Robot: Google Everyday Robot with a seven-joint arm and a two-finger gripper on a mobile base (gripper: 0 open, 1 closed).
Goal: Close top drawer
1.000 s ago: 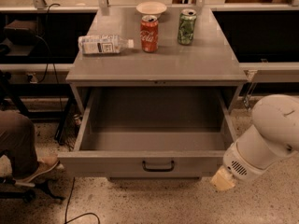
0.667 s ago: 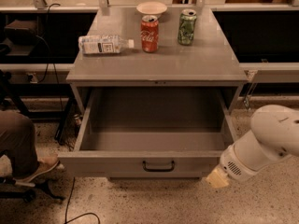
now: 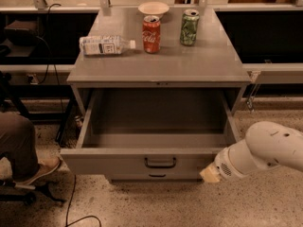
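Observation:
The top drawer of the grey metal cabinet is pulled far out, and its deep inside is empty. Its flat front panel carries a small dark loop handle at the centre. My gripper is at the end of the white arm, low on the right. Its tan tip is at the lower right corner of the drawer front, close to or touching it. A slimmer drawer with a like handle shows just below.
On the cabinet top are a water bottle lying on its side, a red cola can, a green can and a bowl. A person's leg and shoe and a floor cable are at the left.
My arm and gripper have moved left and slightly forward, coming up to the drawer front's right corner. The drawer has gone in a little.

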